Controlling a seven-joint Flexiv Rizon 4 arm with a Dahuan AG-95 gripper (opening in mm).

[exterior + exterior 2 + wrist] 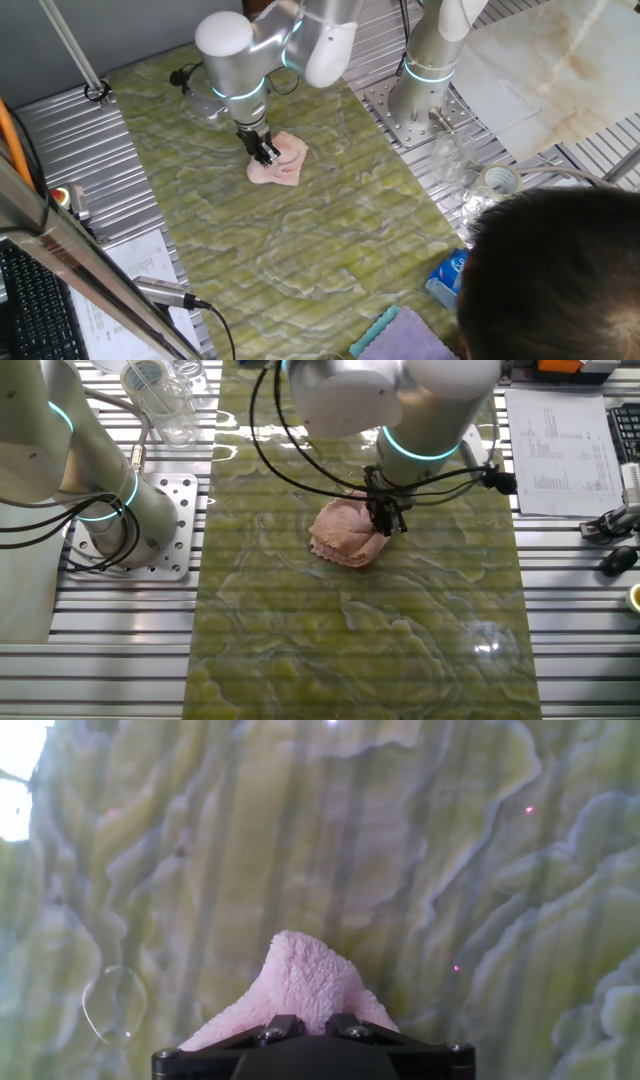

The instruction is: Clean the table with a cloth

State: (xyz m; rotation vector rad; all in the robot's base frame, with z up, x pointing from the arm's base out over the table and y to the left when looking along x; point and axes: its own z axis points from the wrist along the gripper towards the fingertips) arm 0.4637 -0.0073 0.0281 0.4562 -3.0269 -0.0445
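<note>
The pale pink cloth (278, 164) lies crumpled on the yellow-green marbled table (300, 250), toward its far end. My gripper (265, 152) comes down onto the cloth's left part and is shut on a fold of it. In the other fixed view the cloth (343, 532) sits mid-table with the gripper (386, 520) pinching its right edge. In the hand view a peak of the cloth (300, 982) rises between the two black fingers (283, 1026), close together, with the table (450, 870) beneath.
A second arm's base (420, 95) stands on a metal plate to the right of the table. Clear plastic cups (480, 185), a blue packet (448, 275) and a lavender-and-teal fluffy cloth (400, 335) lie near the front right. A person's head (560, 270) blocks the lower right corner.
</note>
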